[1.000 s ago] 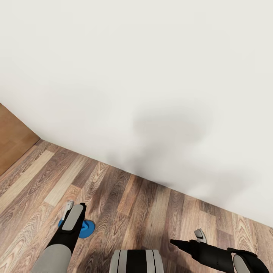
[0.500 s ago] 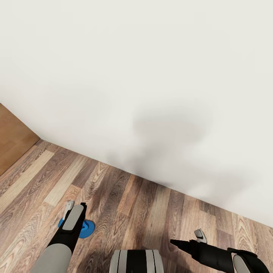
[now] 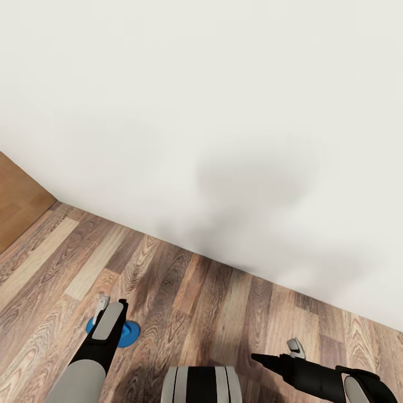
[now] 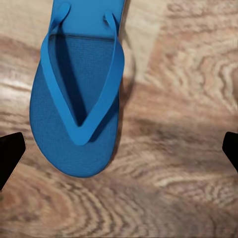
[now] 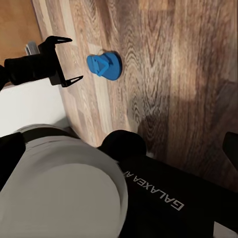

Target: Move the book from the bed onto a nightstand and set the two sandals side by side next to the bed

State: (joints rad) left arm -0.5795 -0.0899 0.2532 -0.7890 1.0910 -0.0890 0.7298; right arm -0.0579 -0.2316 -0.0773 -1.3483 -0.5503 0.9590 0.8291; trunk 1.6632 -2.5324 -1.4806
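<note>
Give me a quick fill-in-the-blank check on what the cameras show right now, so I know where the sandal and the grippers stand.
1. The sandal lying on the floor is coloured ____.
2. The left gripper hangs over the sandal with its fingers spread ____.
3. The sandal lies with its straps facing ____.
4. Beyond the floor planks, the head view faces a plain white ____.

Missing words: blue; open; up; wall
</note>
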